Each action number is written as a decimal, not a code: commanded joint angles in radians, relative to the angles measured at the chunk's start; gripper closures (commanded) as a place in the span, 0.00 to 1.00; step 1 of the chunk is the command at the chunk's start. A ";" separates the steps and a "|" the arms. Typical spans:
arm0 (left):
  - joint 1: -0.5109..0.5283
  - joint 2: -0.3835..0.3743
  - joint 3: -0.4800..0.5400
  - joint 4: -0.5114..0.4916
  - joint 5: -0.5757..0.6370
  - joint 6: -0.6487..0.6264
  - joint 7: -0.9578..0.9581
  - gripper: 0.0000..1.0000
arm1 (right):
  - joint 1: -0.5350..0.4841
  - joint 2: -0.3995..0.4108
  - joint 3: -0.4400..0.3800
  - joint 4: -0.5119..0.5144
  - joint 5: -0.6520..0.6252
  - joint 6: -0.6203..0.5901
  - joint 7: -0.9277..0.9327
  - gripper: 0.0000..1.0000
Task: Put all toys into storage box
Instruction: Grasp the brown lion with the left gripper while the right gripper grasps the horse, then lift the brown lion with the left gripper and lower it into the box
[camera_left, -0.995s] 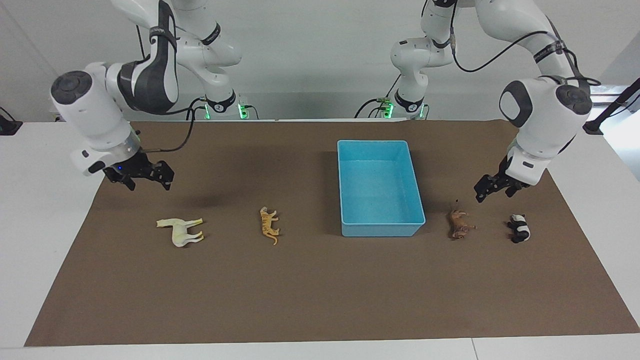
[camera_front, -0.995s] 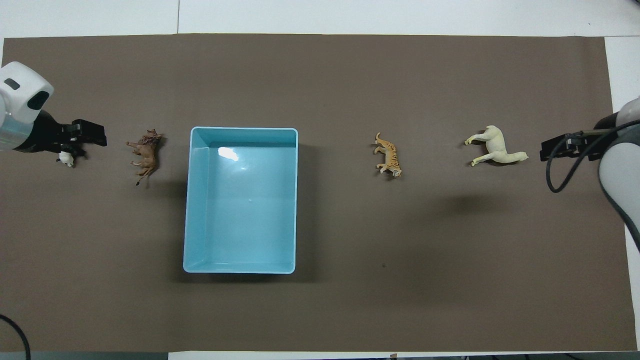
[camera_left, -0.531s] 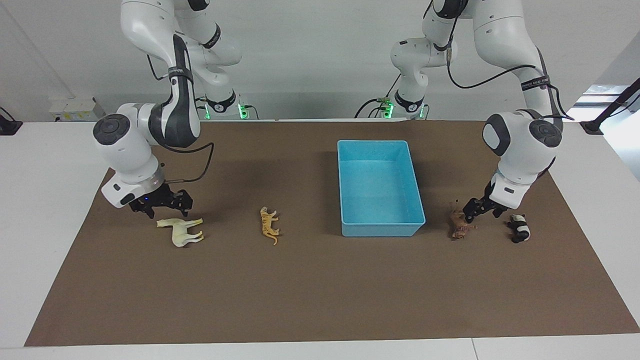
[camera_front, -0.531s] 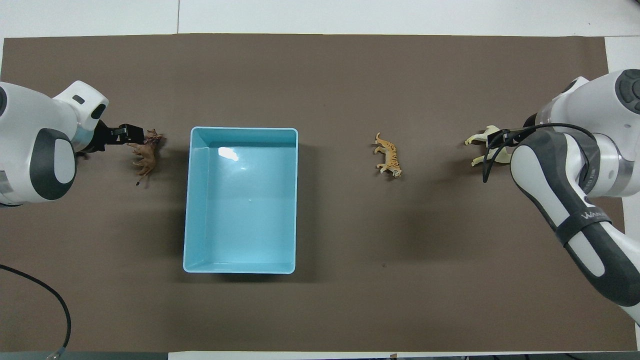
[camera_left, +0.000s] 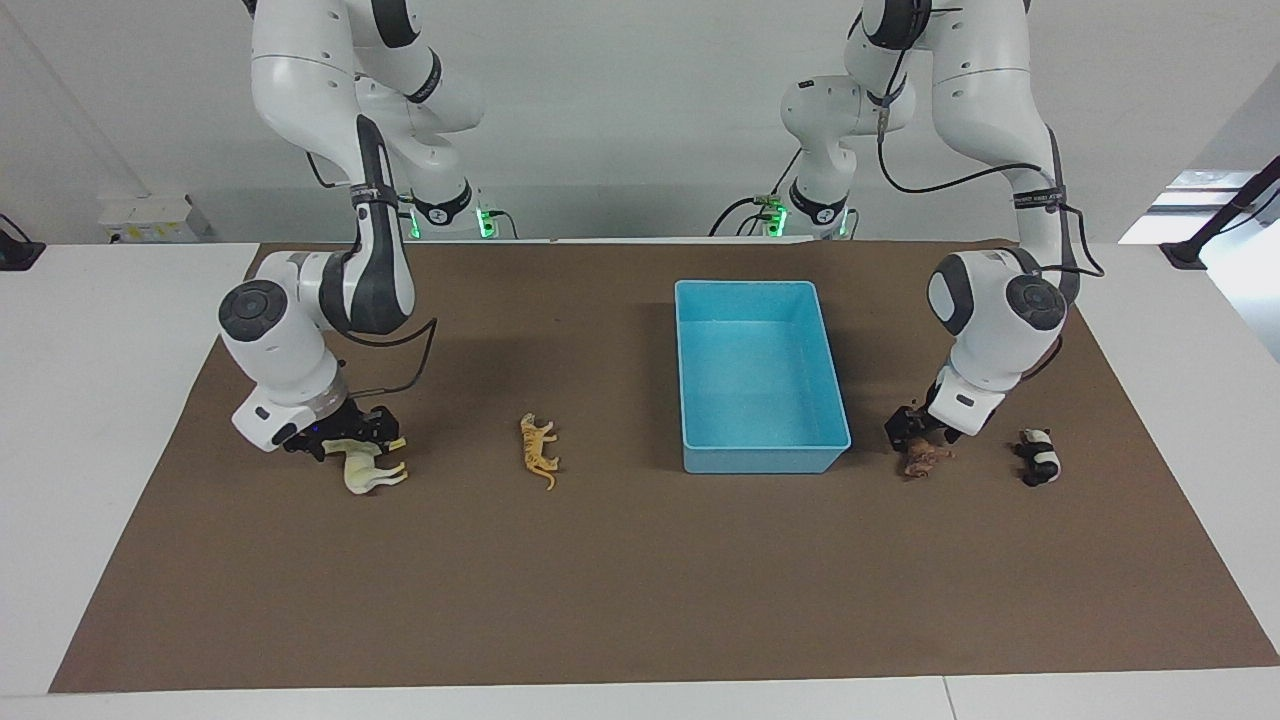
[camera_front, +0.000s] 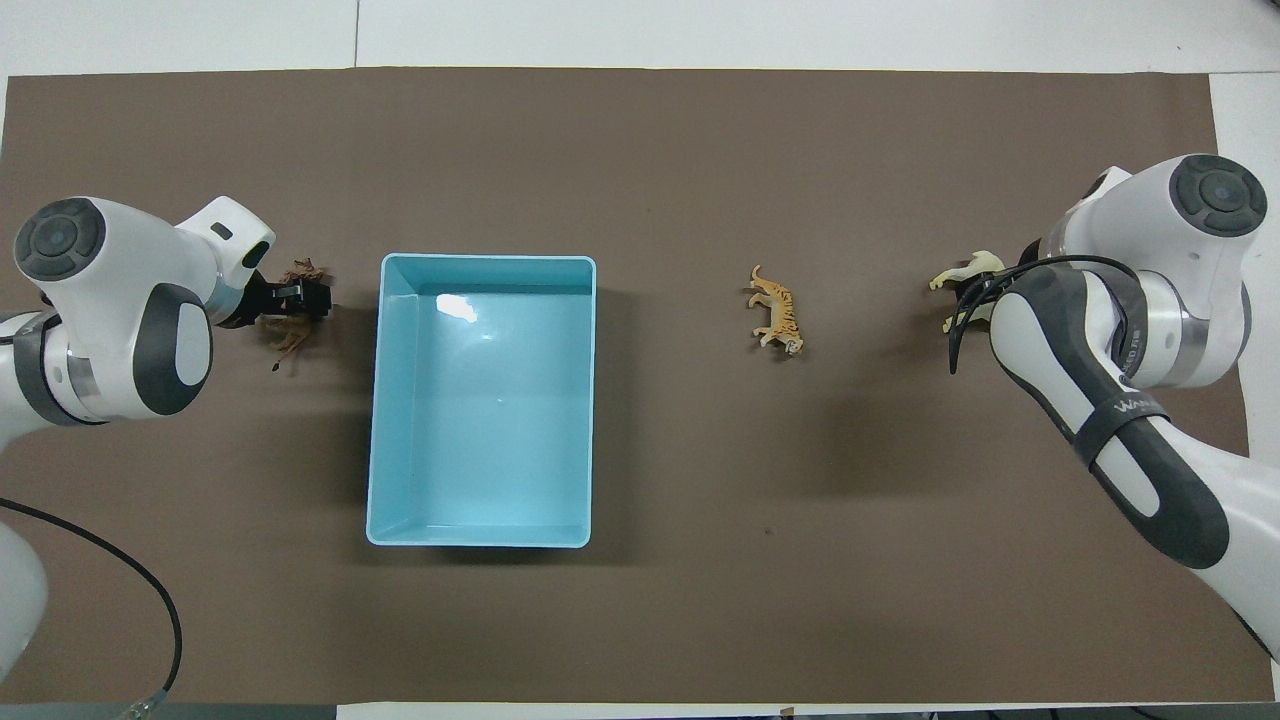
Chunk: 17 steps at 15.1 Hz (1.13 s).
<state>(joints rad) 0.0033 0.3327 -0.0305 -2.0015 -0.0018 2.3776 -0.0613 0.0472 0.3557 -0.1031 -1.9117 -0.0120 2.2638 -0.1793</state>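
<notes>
The cream-white horse (camera_left: 366, 473) lies toward the right arm's end of the table. My right gripper (camera_left: 350, 436) is down over its back, open, with fingers on either side. In the overhead view the right arm hides most of the horse (camera_front: 975, 267). The brown lion (camera_left: 926, 461) lies beside the light blue storage box (camera_left: 765, 461). My left gripper (camera_left: 918, 432) is down on the lion (camera_front: 290, 338), open and straddling it (camera_front: 292, 298). The orange tiger (camera_left: 538, 451) lies between the horse and the box. The panda (camera_left: 1040, 457) lies beside the lion and is hidden overhead.
The box (camera_front: 480, 541) is empty and sits on a brown mat (camera_left: 640, 580) that covers most of the white table. The tiger (camera_front: 778, 313) lies apart from both arms. Bare mat stretches on the side of the toys away from the robots.
Both grippers came down from above the mat onto their toys: the right one onto the horse, the left one past the panda onto the lion. No toy has moved.
</notes>
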 joint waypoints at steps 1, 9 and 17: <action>-0.008 -0.011 0.009 -0.043 0.009 0.051 0.011 0.00 | -0.004 0.023 0.000 -0.006 0.015 0.043 -0.071 0.00; -0.009 -0.004 0.011 0.045 0.006 -0.078 -0.041 0.80 | -0.003 0.035 0.000 -0.006 0.015 0.069 -0.068 0.18; -0.044 -0.023 -0.015 0.409 -0.061 -0.549 -0.228 0.80 | 0.023 0.029 -0.001 -0.060 0.015 0.154 -0.062 1.00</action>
<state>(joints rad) 0.0010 0.3168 -0.0420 -1.7000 -0.0284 1.9597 -0.1863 0.0503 0.3828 -0.1039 -1.9439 -0.0125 2.3736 -0.2190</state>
